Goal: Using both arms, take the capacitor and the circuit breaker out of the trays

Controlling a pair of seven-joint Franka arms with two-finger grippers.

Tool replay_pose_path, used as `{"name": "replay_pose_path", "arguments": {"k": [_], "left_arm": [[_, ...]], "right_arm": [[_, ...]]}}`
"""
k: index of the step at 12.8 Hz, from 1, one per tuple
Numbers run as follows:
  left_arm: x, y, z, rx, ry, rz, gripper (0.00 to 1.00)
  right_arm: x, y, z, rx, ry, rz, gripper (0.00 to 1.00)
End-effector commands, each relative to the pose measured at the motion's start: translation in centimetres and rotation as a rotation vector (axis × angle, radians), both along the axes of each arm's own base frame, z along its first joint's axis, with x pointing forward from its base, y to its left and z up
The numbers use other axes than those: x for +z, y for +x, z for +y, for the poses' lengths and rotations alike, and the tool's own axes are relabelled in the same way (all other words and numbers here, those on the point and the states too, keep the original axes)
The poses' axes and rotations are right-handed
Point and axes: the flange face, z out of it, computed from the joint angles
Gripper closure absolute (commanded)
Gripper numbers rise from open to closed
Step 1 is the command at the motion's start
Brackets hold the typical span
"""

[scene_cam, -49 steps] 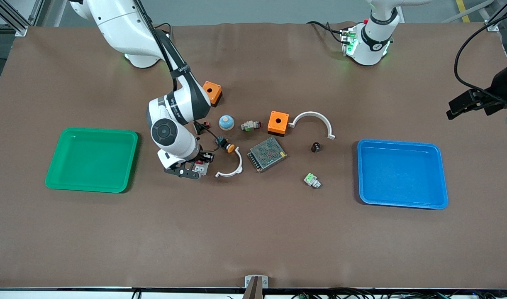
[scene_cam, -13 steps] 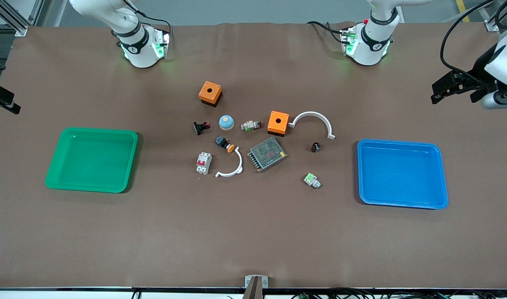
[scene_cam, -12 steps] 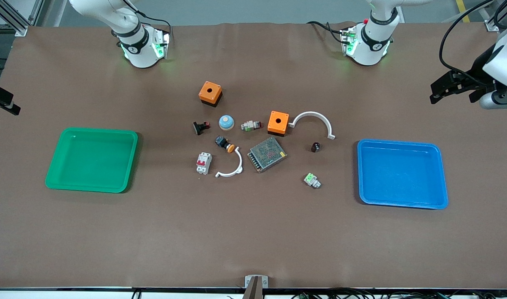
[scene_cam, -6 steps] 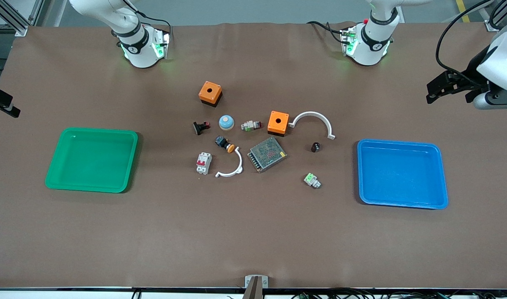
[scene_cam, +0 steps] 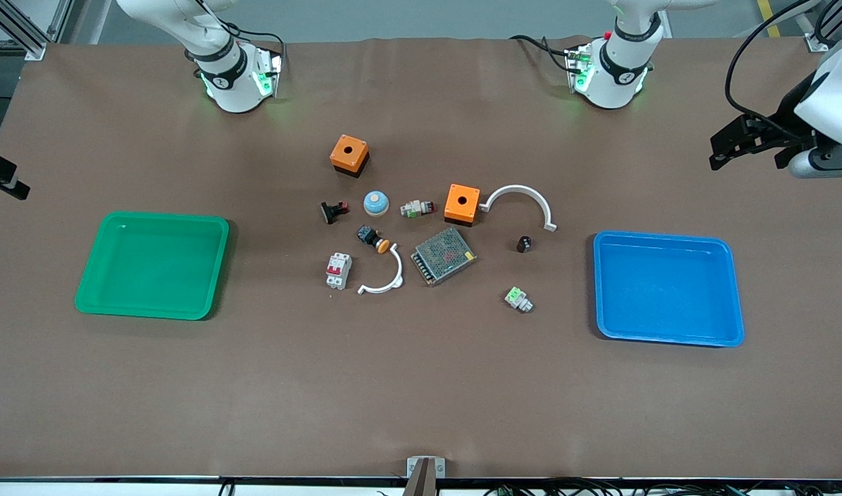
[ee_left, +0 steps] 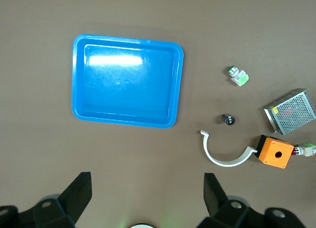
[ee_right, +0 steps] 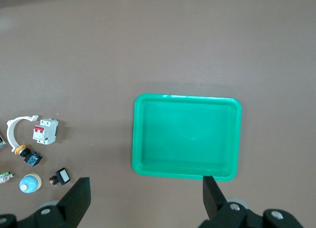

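No legible text, labels, brands or numbers except a circled 2 on one arm's base.

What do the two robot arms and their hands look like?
Both arms are glossy white with black joint bands; green lights glow at their bases. The left hand is black, on a white and grey wrist with black cables looping above. Of the right hand, only a black part shows at the picture's edge.

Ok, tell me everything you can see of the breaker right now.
The breaker is a small white rectangular block, plastic by its look, with red toggle levers across its middle. It lies flat on the brown table, free of either claw. It sits beside the small white curved bracket without touching it, nearer the front camera than the black-and-red clip switch, between that bracket and the green tray.
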Motion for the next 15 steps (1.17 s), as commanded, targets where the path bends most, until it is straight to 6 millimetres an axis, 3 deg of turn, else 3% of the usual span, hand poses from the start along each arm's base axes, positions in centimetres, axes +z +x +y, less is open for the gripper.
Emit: {"name": "replay_pose_path", "arguments": {"k": [1, 15], "left_arm": [[0.9, -1.07, 0.3, -0.002, 0.003, -0.011, 0.0], [0.37, -0.79, 0.3, -0.002, 0.003, -0.002, 0.0]], "right_arm": [[0.43, 0.26, -0.52, -0.007, 0.012, -0.011, 0.0], [1.1, 0.1, 0.07, 0.01, 0.001, -0.015, 0.0]]}}
